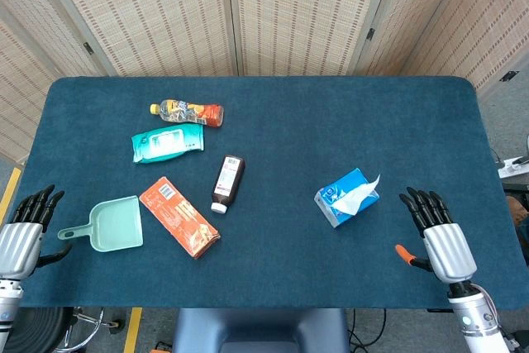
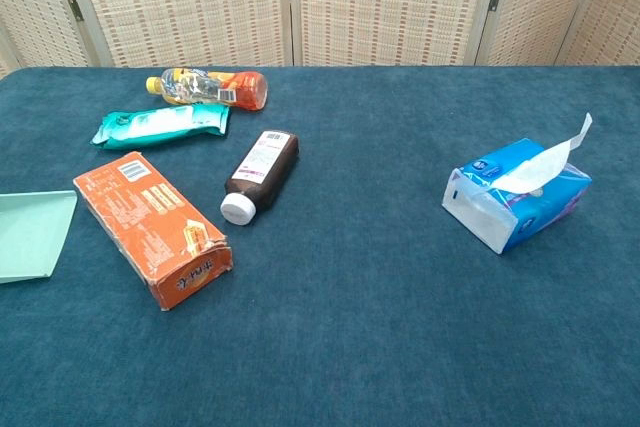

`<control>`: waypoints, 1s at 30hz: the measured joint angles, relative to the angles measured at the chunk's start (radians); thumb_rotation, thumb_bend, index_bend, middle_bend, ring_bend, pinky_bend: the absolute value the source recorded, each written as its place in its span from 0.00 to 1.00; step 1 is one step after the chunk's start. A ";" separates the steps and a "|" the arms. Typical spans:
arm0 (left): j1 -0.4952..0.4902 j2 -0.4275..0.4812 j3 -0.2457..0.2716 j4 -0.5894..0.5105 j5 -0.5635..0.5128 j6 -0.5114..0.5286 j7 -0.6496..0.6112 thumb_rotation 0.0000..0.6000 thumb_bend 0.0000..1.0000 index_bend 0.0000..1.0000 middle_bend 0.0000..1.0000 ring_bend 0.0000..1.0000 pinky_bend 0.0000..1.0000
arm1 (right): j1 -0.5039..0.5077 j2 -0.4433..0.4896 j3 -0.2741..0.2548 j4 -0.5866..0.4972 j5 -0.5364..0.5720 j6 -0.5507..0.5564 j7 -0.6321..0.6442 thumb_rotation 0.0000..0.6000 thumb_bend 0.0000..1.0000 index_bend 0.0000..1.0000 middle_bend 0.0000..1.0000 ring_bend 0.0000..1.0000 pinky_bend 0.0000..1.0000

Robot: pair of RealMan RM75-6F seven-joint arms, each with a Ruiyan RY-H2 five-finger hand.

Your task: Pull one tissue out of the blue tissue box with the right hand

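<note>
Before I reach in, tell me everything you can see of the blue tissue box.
The blue tissue box is a small soft-looking pack, blue with a pale, whitish end panel. It lies flat on the table's blue cloth, set at an angle. One white tissue sticks up from its top slot. Nothing else touches it; the right hand hovers beside it, apart.

Chest view doesn't catch either robot hand at all, and the green dustpan is chopped off by the left picture edge there, handle gone. In the head view the left robot hand hangs off the counter's left edge with its arm cut by the frame; the right robot hand is over the cloth, inside the right edge, with its arm cut by the bottom of the frame. Print on the orange box, brown bottle, teal pack and blue tissue box is too small to read.
</note>
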 measured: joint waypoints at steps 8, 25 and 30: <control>0.001 0.004 0.002 -0.003 0.005 0.004 -0.004 1.00 0.26 0.00 0.00 0.00 0.11 | 0.001 -0.001 0.010 -0.002 0.011 -0.013 -0.007 1.00 0.14 0.03 0.02 0.00 0.00; -0.002 0.007 0.005 -0.001 -0.001 -0.011 -0.019 1.00 0.26 0.00 0.00 0.00 0.12 | 0.155 -0.084 0.153 0.027 0.182 -0.213 -0.153 1.00 0.15 0.39 0.25 0.00 0.00; -0.005 0.007 0.006 0.004 -0.001 -0.019 -0.025 1.00 0.26 0.00 0.00 0.00 0.12 | 0.215 -0.134 0.190 0.042 0.262 -0.285 -0.240 1.00 0.15 0.40 0.26 0.00 0.00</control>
